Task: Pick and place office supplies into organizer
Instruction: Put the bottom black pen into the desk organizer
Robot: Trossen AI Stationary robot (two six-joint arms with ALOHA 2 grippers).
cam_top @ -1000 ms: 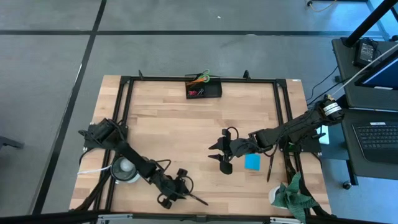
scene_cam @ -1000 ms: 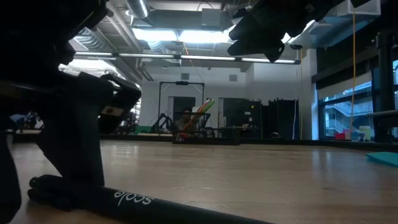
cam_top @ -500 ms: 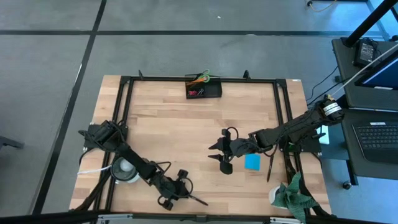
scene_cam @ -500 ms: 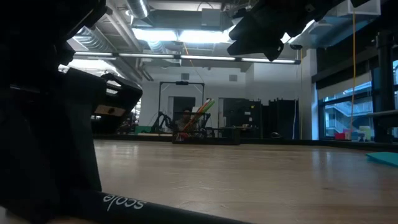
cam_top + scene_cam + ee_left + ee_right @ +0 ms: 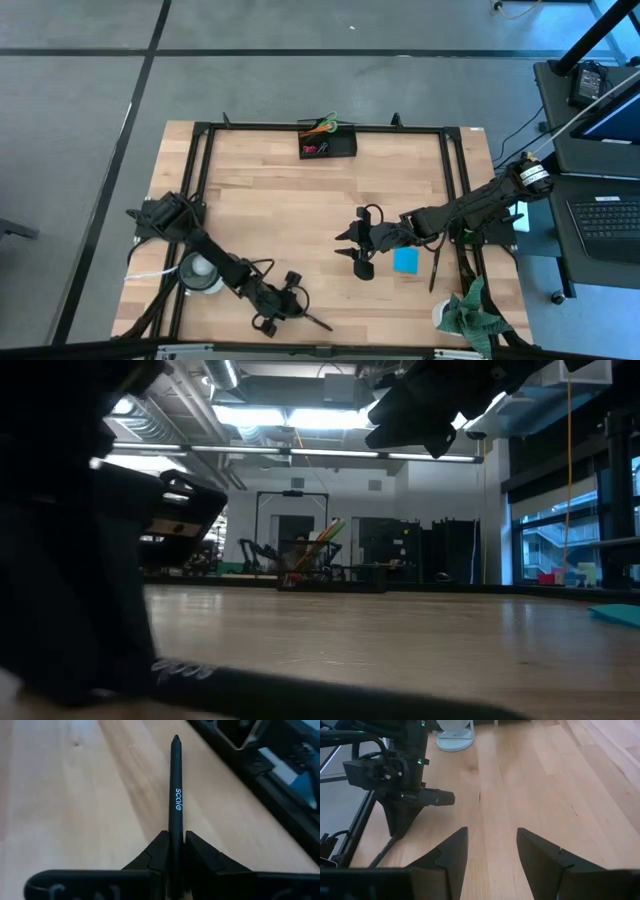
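At the near edge of the wooden surface [image 5: 280,220], the left claw [image 5: 173,851] pinches a slim black plastic pen [image 5: 175,795] near its back end; light, stiff and slick, it would likely sit steadier gripped mid-barrel. The right claw [image 5: 490,851] hovers spread beside the blue square note pad [image 5: 406,261].

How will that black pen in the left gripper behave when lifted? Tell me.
The black pen looks straight and rigid, so probably stiff. Slim, so likely light. The left gripper pinches only its rear end, so the long front may pivot; its round barrel could roll if released.
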